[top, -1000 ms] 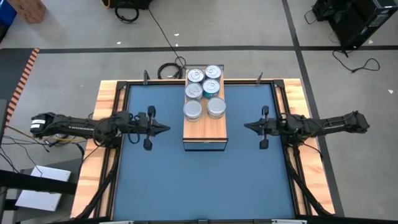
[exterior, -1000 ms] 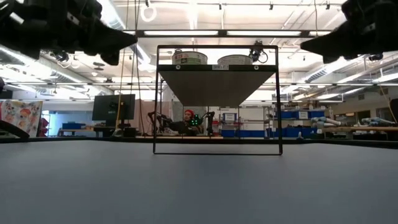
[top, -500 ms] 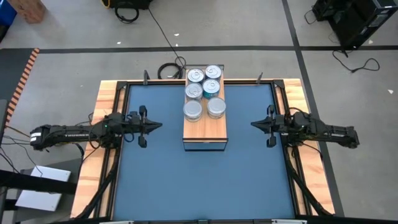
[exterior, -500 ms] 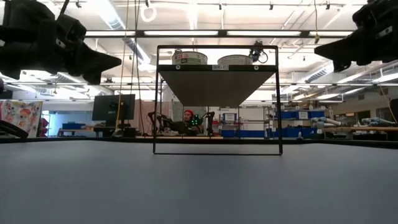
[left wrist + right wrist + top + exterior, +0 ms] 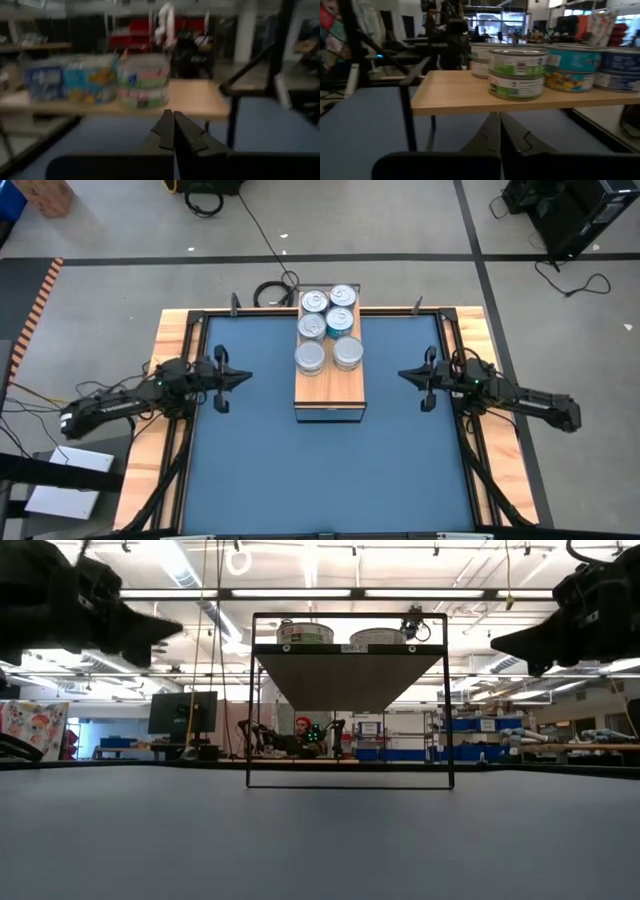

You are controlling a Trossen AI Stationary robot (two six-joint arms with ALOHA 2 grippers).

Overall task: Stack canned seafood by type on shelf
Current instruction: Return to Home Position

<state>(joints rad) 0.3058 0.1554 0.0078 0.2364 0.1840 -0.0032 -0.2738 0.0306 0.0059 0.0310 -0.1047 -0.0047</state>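
Though overhead shows lids (image 5: 311, 356), right wrist shows stacked tins (image 5: 516, 73).

The right gripper (image 5: 496, 120) has its two dark fingers pressed together. In front of it stands the wooden shelf (image 5: 455, 95). Two green tins (image 5: 516, 73) sit one on top of the other, with teal tins (image 5: 572, 67) just beside them. A blue mat (image 5: 365, 125) lies under the shelf.
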